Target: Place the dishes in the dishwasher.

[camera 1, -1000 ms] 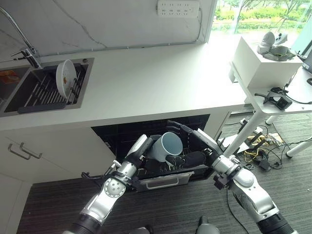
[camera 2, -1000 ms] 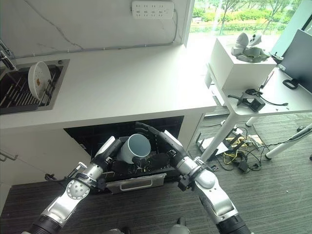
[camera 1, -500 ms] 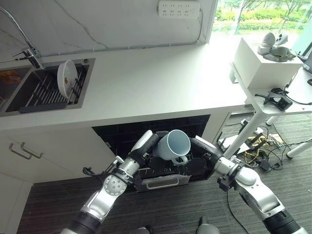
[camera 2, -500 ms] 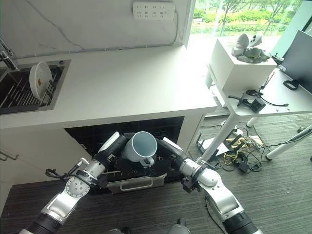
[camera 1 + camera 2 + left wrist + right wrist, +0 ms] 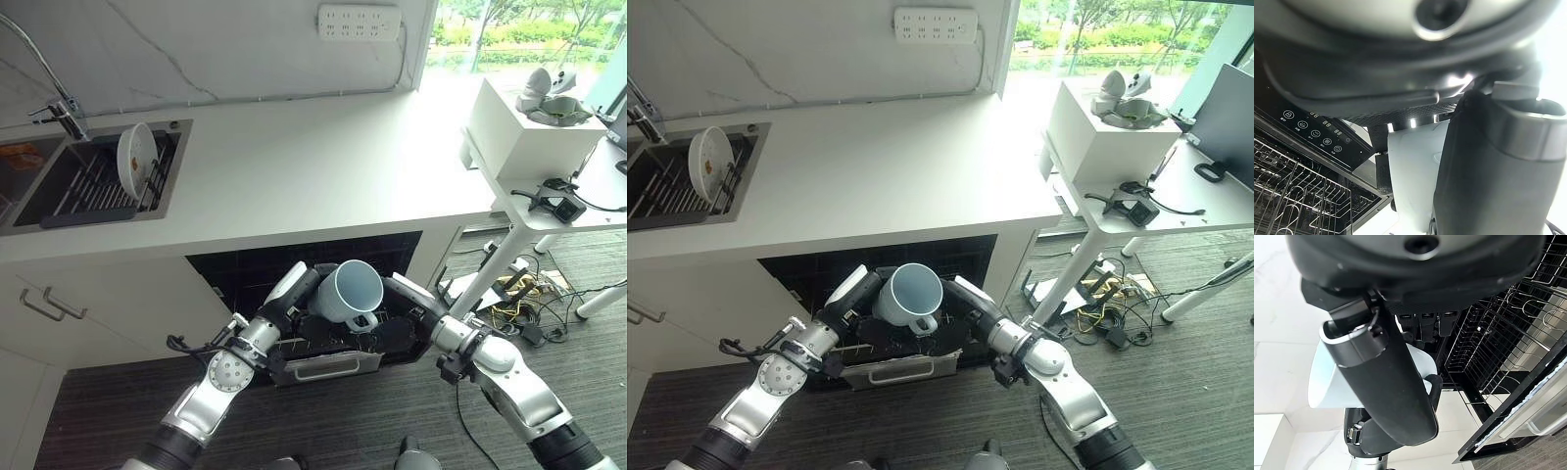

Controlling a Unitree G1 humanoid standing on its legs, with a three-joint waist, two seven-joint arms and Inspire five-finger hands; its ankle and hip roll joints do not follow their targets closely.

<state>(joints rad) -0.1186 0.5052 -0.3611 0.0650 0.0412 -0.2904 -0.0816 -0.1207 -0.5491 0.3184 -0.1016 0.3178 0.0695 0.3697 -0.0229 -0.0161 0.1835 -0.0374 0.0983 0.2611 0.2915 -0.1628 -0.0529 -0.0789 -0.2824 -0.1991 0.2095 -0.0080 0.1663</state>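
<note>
L hand (image 5: 297,292) and R hand (image 5: 397,311) sit either side of a pale blue-grey mug (image 5: 349,291), just above the pulled-out dishwasher rack (image 5: 328,357) w/ its light front handle. L hand: dark fingers and white-covered thumb lie against the mug's left side and base, wrapped round it, so it grips the mug. R hand: comes in from the right, thumb across the mug's white side in the R wrist view; fingers are tucked behind/under the mug, so can't tell if they're curled or straight. Mug is tilted, mouth facing up and toward the camera, its handle at the lower right edge, near the R hand. Mug is held in the air over the black wire rack, not set down in it. Rack sticks out of the dark dishwasher opening (image 5: 245,269) under the white counter (image 5: 313,166). L wrist view shows the dishwasher's control strip w/ small lit icons and wire tines below it. Well apart, at the counter's far left, a sink (image 5: 59,186) w/ a white plate (image 5: 134,154) standing upright on edge in a rack; a tap (image 5: 59,108) behind it. At far right, a white box (image 5: 529,127) on a side desk.
</note>
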